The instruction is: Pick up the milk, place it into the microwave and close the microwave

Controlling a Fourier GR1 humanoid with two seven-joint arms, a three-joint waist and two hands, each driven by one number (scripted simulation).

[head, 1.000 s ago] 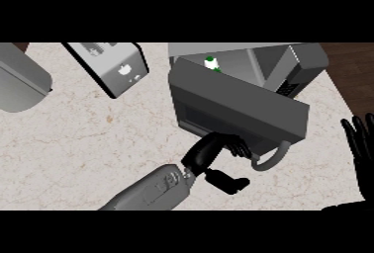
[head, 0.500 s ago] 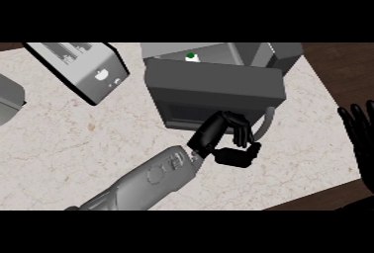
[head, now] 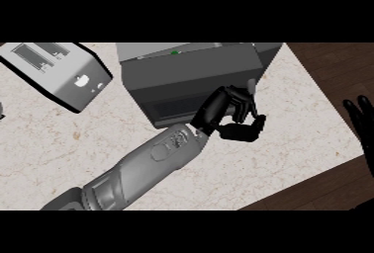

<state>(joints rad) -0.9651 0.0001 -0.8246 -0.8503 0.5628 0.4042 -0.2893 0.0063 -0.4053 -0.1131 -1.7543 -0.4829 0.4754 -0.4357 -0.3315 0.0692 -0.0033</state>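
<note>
On beige counter [head: 73,148]: microwave [head: 191,74], toaster [head: 55,74] | right: dark wooden floor [head: 329,62]

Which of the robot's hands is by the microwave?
The left hand, its fingers curled, right at the microwave front. The right hand rests open at the view's right edge, apart from it.
</note>
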